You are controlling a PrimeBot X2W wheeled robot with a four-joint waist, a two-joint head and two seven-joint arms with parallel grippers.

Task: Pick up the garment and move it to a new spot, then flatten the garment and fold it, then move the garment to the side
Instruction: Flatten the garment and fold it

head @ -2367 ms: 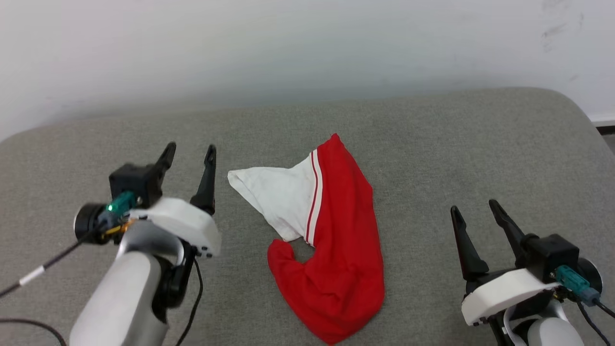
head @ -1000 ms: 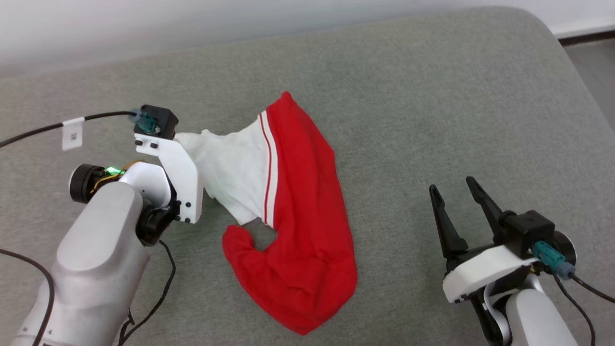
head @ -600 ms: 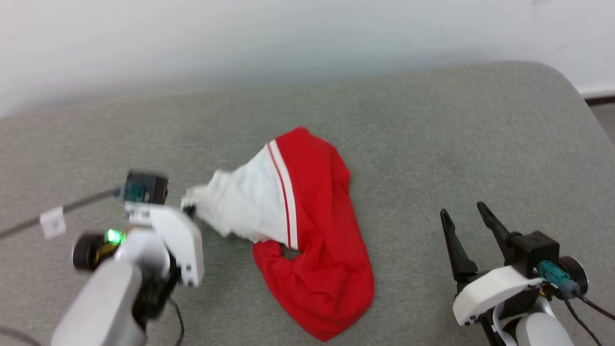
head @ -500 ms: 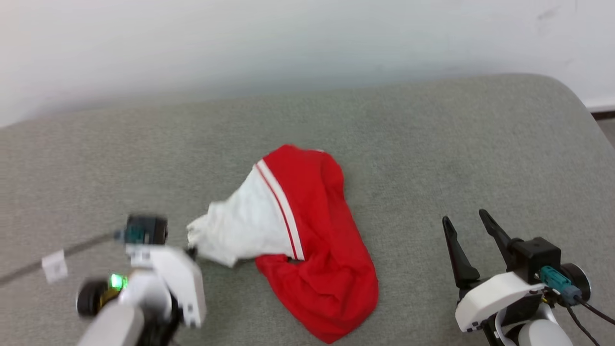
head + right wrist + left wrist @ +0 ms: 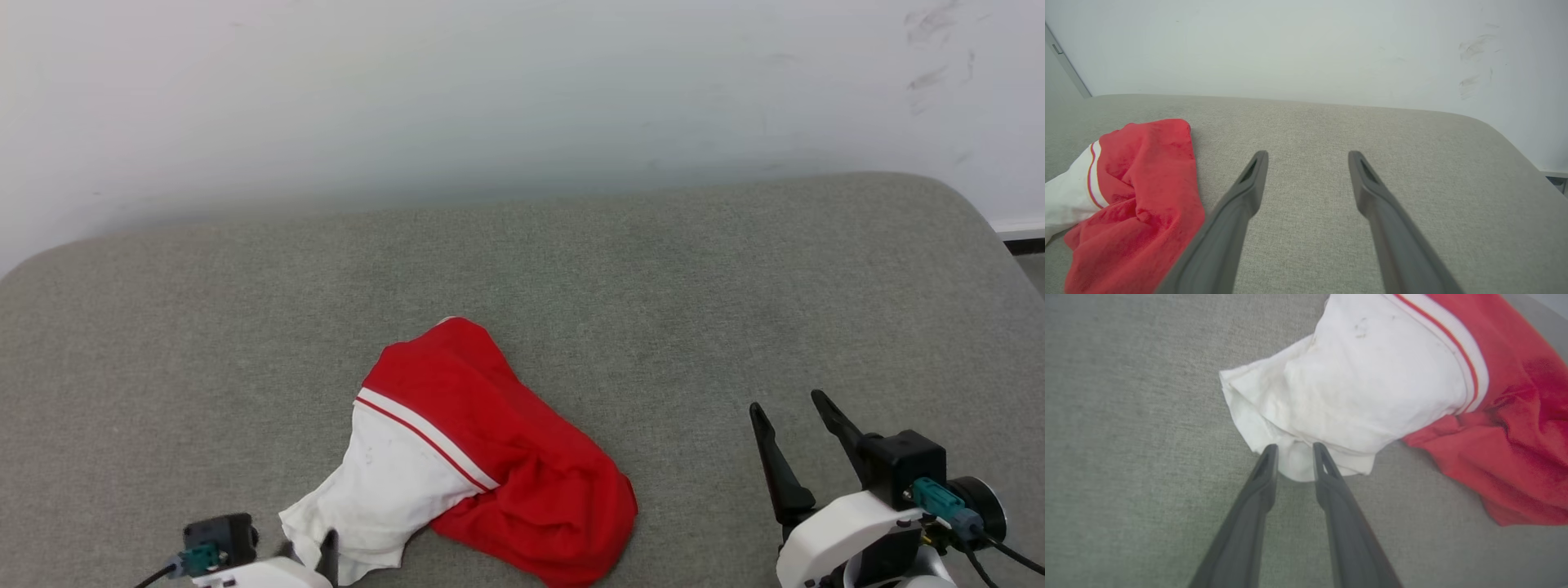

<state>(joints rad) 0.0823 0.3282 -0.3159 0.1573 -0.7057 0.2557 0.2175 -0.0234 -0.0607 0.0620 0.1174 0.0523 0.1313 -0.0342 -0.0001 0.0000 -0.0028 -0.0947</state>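
Moved: Compared with a second ago, the garment [image 5: 490, 441] lies drawn in toward the near edge of the grey cushion [image 5: 653, 269]. Its white sleeve [image 5: 1363, 388] has swung round to point at that edge. The head camera has shifted too, so trust the cloth's turn rather than its place in the frame.
Step in hand: This looks like the release after the move to the new spot. Spread the fingers fully before you lift, and rise straight off the cushion so neither finger snags the hem. Only then reach in to flatten.
Left gripper [image 5: 1295, 446]: It sits at the cushion's near-left edge. It was clamped on the sleeve tip a second ago; now its fingers stand slightly apart and it has let go.
Sleeve hem: It lies on the cushion in the gap between your left fingertips and seems unpinched.
Red body [image 5: 1527, 449]: It is bunched and creased toward the cushion's middle, beyond the sleeve and clear of both claws.
Right gripper [image 5: 785, 400]: It hovers over the cushion's near-right part with its fingers spread wide and nothing in them. The garment lies well to its left.
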